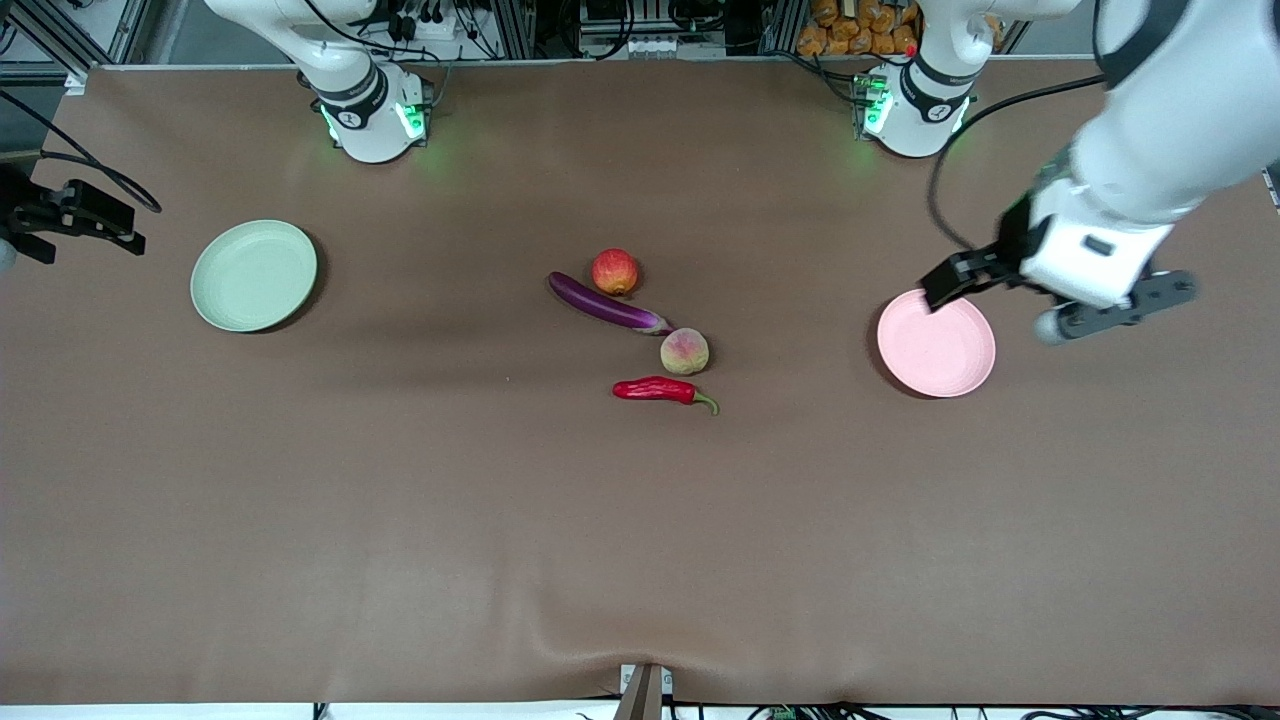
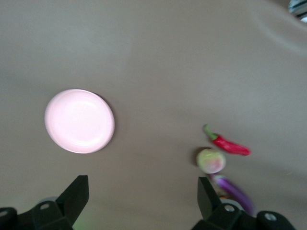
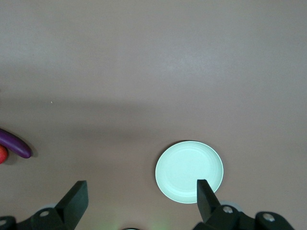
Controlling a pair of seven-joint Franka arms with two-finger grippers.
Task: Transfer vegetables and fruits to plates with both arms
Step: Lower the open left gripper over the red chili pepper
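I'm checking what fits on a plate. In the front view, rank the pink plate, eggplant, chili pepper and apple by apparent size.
1. pink plate
2. eggplant, the longest produce
3. chili pepper
4. apple
All rest on the table, so nearness hardly skews this.

text: none legible | labels: small marks on the two white robot arm bases (image 1: 372, 118) (image 1: 915, 108), unreadable | brands: none | numbers: none | signs: none
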